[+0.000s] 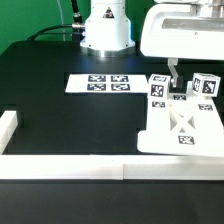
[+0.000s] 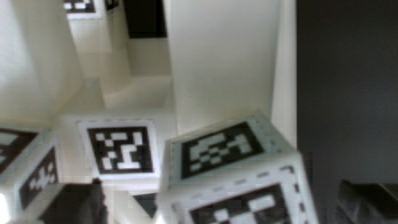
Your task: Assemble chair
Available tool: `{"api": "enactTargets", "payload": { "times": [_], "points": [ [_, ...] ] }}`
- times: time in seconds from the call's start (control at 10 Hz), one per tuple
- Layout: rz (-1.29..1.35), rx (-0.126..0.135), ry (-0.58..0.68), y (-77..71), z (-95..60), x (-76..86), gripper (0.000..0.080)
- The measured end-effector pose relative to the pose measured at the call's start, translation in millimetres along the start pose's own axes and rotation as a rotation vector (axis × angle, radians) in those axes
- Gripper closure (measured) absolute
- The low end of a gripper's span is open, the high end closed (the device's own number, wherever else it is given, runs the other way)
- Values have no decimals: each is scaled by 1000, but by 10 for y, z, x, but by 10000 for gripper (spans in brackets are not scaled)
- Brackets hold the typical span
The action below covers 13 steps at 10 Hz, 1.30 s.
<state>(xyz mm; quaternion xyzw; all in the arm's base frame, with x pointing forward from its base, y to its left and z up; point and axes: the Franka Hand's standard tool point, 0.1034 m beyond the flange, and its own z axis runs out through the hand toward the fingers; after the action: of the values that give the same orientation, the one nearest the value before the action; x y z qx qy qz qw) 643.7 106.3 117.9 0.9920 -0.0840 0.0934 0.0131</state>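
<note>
**Fingers down among the chair parts**

Fingers [image 1: 173,72] hang straight down from the white gripper [image 1: 174,84] at the exterior view's right, their tips among the upright white pieces at the far end of the chair [image 1: 184,124]. They are spread wide and gripping nothing, though in the exterior view they show only as one thin dark line, and in the wrist view only dark shapes show at the lower corners.

The chair lies on the black table [image 1: 70,125] toward the exterior view's right. Its flat cross-braced frame [image 1: 180,128] rests on the table, its near edge just beside the long white rail [image 1: 110,167]. Behind the frame stand small tagged blocks, one of them tilted [image 1: 207,86] at the far right, close to the gripper.

The wrist view is filled by tall white uprights [image 2: 228,60] and tagged blocks [image 2: 121,147] seen from very near, one block turned askew.

The marker board [image 1: 99,84] lies flat on the table just to the left of the chair parts in the exterior view, before the arm's white base [image 1: 106,30].
</note>
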Motion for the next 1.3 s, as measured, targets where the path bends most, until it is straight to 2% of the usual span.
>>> {"api": "enactTargets", "payload": {
  "times": [0.1,0.4,0.6,0.9,1.3],
  "points": [
    [-82,-1,0,11,0,5,151],
    [-85,-1,0,19,1,7,177],
    [-85,-1,1,18,1,7,518],
    [-23,1,0,16,1,6,515],
    [288,1,-1,13,4,4,515]
  ]
}}
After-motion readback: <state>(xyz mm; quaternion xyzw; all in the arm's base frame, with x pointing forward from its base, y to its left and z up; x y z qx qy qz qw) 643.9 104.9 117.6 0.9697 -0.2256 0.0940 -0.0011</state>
